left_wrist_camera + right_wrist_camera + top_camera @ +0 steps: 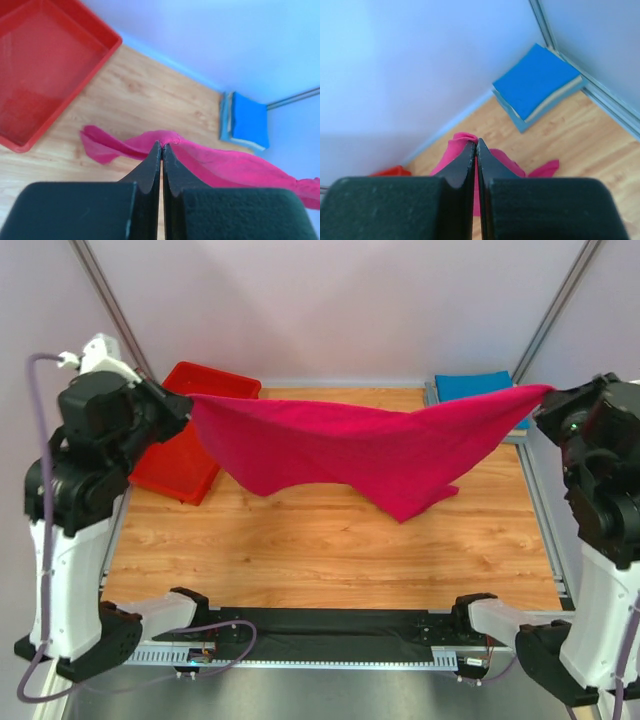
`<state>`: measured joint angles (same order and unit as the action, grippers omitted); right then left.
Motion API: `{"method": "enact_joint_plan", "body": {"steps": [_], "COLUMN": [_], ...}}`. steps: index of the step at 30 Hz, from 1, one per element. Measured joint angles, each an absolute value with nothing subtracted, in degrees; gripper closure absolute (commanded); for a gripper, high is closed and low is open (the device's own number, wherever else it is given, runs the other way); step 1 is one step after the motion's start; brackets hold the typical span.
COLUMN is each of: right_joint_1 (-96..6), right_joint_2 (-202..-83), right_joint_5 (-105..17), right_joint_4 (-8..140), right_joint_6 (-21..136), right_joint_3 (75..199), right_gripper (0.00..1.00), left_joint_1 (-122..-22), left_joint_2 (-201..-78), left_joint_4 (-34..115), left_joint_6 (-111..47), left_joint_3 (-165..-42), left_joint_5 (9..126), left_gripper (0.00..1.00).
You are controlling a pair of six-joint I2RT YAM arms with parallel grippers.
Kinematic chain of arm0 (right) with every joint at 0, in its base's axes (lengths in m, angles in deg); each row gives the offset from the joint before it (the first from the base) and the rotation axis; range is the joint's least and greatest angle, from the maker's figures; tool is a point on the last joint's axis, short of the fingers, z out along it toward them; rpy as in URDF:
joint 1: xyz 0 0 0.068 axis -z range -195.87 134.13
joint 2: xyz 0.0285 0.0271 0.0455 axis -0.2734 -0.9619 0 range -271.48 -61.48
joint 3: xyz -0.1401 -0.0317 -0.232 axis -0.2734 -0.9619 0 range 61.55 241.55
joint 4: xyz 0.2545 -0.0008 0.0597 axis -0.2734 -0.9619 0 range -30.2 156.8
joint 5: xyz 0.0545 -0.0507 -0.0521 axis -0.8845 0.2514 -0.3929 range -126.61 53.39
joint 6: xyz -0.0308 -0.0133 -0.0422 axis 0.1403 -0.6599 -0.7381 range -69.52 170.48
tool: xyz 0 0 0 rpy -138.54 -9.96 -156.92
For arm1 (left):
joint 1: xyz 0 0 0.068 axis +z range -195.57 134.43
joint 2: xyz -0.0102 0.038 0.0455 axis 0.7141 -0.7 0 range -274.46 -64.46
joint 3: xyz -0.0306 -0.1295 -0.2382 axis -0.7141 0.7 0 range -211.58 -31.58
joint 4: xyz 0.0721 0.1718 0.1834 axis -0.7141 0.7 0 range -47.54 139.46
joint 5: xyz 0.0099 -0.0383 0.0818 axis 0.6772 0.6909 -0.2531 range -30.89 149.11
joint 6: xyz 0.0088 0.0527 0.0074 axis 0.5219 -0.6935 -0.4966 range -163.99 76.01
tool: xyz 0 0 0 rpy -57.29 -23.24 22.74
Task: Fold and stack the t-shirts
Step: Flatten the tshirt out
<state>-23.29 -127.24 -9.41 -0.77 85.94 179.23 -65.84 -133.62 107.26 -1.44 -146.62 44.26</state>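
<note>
Two-arm hold of the magenta t-shirt (350,445) over the wooden desk (330,560). The left jaws are pressing together on one corner of the shirt at the left of the scene, in front of the red bin (170,465) as seen from above; in the left wrist view the black fingertips (151,162) are meeting on a small fold of pink cloth, with almost no gap between them. The right jaws are likewise closing tightly on the opposite corner at the right of the scene, near the far right corner of the desk, and the right wrist view is showing the same pinch of cloth at the fingertips (466,160). Between the two holds the shirt is hanging as a stretched, sagging sheet, its top edge running nearly level and its lowest point drooping right of centre; whether that point is touching the desk cannot be told. The blue t-shirt (475,385) is lying folded flat in the far right corner, resting on top of the folded grey t-shirt (514,119).
</note>
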Motion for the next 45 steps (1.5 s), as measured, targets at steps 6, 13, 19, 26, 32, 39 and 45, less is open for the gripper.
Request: {"method": "enact_joint_plan", "body": {"steps": [6,13,19,26,32,39,45], "right_joint_1": [-23.3,-23.3,-23.3,-23.3,-22.5,-15.4,0.9], "right_joint_2": [-119.5,-110.1,-111.6,-127.4,-146.1,-158.9,-149.8], "right_joint_5": [-10.7,-11.0,-10.8,-13.5,-16.6,-18.8,-25.7], "right_joint_4": [2.5,5.5,9.1,17.3,24.1,26.6,30.3], "right_joint_6": [85.6,85.8,84.1,78.2,73.4,73.1,83.4], "right_joint_3": [182.1,184.7,186.7,187.9,191.0,206.3,204.4], "right_gripper": [1.0,1.0,1.0,1.0,1.0,1.0,1.0], "left_joint_1": [-65.8,-65.8,-65.8,-65.7,-61.4,-56.9,-57.2], "left_joint_2": [-125.3,-123.0,-128.1,-138.7,-152.6,-160.1,-153.3], "left_joint_4": [107.0,105.5,104.6,102.5,98.9,95.8,91.3], "left_joint_6": [-0.2,0.9,0.1,-3.3,-3.5,-0.4,0.0], "left_joint_3": [-149.2,-156.2,-161.4,-161.4,-162.7,-166.6,-167.3], "left_joint_5": [43.4,47.5,48.9,46.9,47.5,51.8,57.3], "left_gripper": [1.0,1.0,1.0,1.0,1.0,1.0,1.0]}}
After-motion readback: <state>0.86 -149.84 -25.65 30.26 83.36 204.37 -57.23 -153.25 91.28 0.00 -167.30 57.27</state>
